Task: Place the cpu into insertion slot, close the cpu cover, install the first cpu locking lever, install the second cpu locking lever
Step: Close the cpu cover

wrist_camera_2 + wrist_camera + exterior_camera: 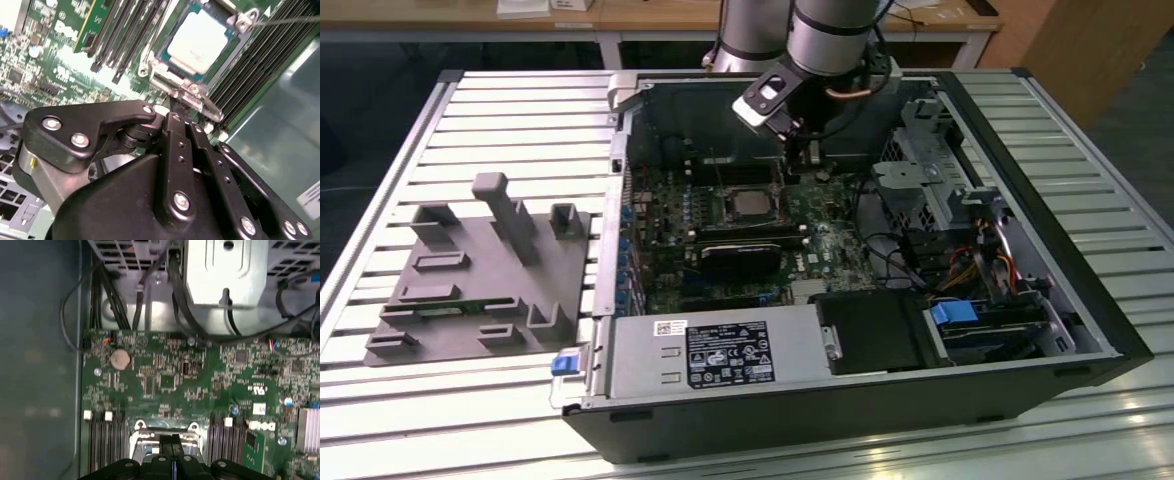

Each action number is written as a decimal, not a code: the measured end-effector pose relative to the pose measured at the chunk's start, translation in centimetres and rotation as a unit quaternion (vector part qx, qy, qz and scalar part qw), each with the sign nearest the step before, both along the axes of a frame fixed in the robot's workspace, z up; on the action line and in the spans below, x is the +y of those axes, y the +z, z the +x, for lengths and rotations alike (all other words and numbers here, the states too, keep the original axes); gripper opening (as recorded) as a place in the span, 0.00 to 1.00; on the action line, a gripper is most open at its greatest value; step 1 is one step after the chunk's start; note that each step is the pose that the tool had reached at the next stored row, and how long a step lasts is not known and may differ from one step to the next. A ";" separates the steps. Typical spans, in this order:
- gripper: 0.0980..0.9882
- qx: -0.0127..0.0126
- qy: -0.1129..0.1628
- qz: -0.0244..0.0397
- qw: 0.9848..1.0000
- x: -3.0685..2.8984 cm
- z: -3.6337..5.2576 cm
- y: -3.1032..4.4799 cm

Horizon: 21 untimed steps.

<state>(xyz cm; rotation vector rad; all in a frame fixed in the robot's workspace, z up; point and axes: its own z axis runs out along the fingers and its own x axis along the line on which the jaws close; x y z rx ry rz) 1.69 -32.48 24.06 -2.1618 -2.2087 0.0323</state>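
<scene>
**Task Status: CPU Seated, Gripper at the Cover Edge**

Reading the exterior view from its left, we find a grey fixture [474, 270] on the slatted surface [520, 100], set apart from the open computer case [854, 425]. Inside the case, the cpu [750, 204] lies flat in the insertion slot [718, 205] with its silver top up. We judge step one complete.

Toward the exterior view's right of the slot, the gripper [811, 152] hangs low over the board. In the second wrist view its fingers [175, 135] run close together to a narrow tip, and we see nothing between them. The tip stands just beside the silvery edge of the cpu cover [189, 91]. We cannot tell whether the tip touches the cover, nor whether the cover lies fully down on the cpu. We therefore treat step two as the step in hand.

Two thin wire levers show in the second wrist view. The first lever [152, 42] runs along one side of the slot. The second lever [290, 20] reaches out over the memory slots [265, 65]. We judge neither lever locked, though their hooks are too small to confirm. Steps three and four are not yet done.
</scene>
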 end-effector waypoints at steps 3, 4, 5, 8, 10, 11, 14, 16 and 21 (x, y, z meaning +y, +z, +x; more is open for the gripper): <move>0.00 -0.001 0.000 0.000 1.000 0.00 -0.63 0.00; 0.00 -0.001 0.000 0.000 1.000 0.00 -0.78 0.00; 0.00 -0.001 0.000 0.000 1.000 0.00 -0.88 0.00; 0.00 -0.001 0.000 0.000 1.000 0.00 -1.06 0.00; 0.00 -0.003 0.000 0.000 1.000 0.00 -1.20 0.00; 0.00 -0.006 0.000 0.000 1.000 0.01 -1.34 -0.01; 0.00 -0.019 0.000 0.001 1.000 -0.02 -1.95 -0.06; 0.00 -0.028 0.000 0.001 1.000 -0.04 -2.43 -0.11; 0.00 -0.038 0.000 0.002 0.999 -0.19 -3.47 -0.40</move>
